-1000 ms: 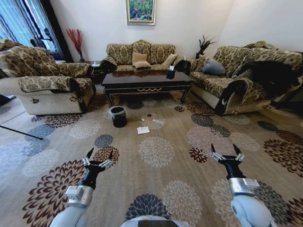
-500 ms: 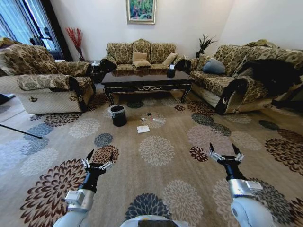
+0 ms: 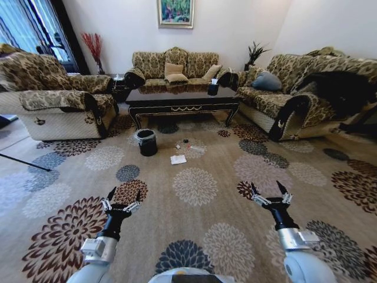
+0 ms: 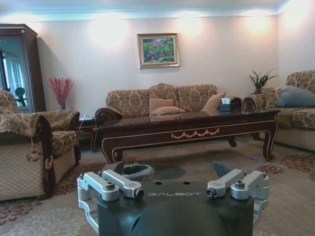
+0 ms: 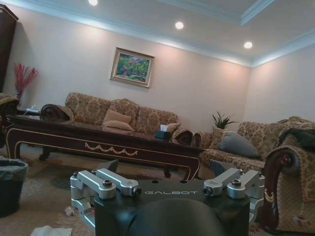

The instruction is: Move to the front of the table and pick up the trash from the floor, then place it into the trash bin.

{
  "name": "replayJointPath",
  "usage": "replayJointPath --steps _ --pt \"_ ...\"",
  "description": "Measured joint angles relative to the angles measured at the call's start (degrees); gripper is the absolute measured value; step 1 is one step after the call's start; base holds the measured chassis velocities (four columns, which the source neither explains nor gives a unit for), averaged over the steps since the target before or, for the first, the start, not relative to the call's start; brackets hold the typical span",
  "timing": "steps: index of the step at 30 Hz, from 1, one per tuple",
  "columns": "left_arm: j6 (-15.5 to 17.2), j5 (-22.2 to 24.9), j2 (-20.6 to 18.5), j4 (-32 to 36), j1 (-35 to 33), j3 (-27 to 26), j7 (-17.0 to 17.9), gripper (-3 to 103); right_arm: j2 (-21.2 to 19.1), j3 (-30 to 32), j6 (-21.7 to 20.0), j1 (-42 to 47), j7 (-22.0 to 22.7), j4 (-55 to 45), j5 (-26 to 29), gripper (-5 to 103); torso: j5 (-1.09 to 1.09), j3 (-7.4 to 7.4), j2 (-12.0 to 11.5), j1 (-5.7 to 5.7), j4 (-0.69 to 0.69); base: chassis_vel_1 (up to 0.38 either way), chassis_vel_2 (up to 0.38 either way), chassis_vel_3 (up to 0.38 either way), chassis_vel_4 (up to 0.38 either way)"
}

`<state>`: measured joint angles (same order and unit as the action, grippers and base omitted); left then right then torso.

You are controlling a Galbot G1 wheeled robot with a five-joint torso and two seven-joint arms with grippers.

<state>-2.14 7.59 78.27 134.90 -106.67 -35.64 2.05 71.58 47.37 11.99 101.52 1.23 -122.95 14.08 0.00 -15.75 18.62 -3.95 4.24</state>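
Head view: we look from high up, forward and down across the patterned carpet [image 3: 194, 188], the table [image 3: 181, 100] far ahead.
Left wrist view: we sit low, just behind the left gripper [image 4: 173, 189], facing level at the table [image 4: 189, 130].
Right wrist view: we sit low behind the right gripper [image 5: 167, 189], tilted slightly upward, ceiling included.
Shared: all three take in the table, the sofa [image 3: 175, 68] behind it and the framed picture [image 3: 175, 13].
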Motion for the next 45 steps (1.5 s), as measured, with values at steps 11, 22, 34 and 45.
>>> replayJointPath --steps 11,22,34,45 --pt "-0.03 -1.35 0.27 1.31 0.64 0.4 -0.06 100 -0.13 0.04 -0.09 0.18 1.0 -0.46 -0.53 100 0.0 1.63 -2.52 0.88 0.01 0.0 0.0 0.0 0.0" --pt "-0.64 -0.96 1.48 -0.26 0.83 1.32 0.17 100 -1.07 0.8 -1.57 -1.52 2.35 0.56 2.17 100 0.0 3.36 -4.98 1.61 -0.01 0.0 0.0 0.0 0.0" --pt "-1.29 -1.81 3.03 -1.51 0.74 2.34 0.21 100 -0.18 -0.58 -1.34 -2.41 2.35 2.27 1.49 100 0.01 5.14 -7.42 2.28 0.0 0.0 0.0 0.0 0.0" --pt "-0.66 -1.05 4.41 1.49 0.07 2.59 0.26 100 0.1 -0.8 -1.47 -2.07 2.3 3.02 1.59 100 0.01 7.12 -10.01 2.88 0.0 0.0 0.0 0.0 0.0"
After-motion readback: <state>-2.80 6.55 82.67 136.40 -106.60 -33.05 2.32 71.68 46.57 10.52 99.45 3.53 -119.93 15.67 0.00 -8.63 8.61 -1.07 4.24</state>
